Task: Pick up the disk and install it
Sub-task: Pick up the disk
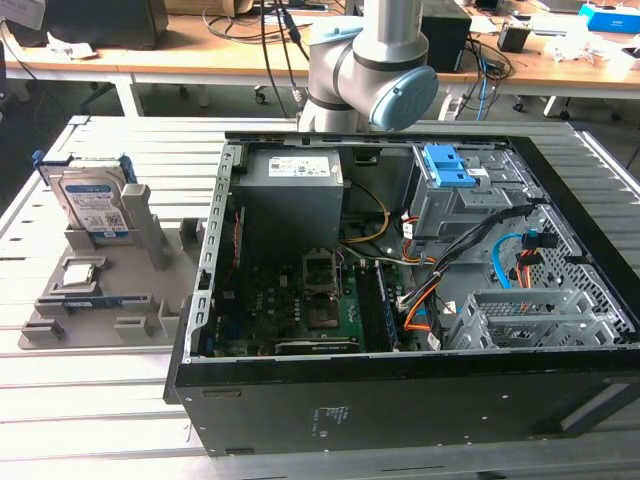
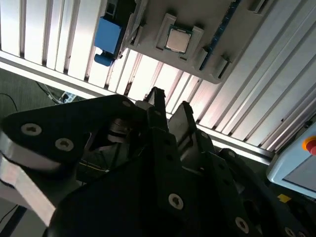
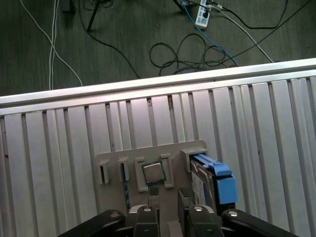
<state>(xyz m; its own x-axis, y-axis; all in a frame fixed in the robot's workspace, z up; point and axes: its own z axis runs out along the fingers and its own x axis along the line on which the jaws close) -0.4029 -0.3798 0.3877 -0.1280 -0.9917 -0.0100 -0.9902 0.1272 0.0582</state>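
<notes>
Black gripper (image 3: pixel 169 211), jaws apart and empty, hovers over the grey holder (image 3: pixel 112 159) where the disk (image 1: pixel 93 205) stands on edge; coming down off-centre could topple it.

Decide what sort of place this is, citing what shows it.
Probably a robotics lab for computer assembly: a robot arm rises behind an open computer case on a slatted metal table, the disk stands in a grey holder, and cable-strewn desks stand behind.
</notes>
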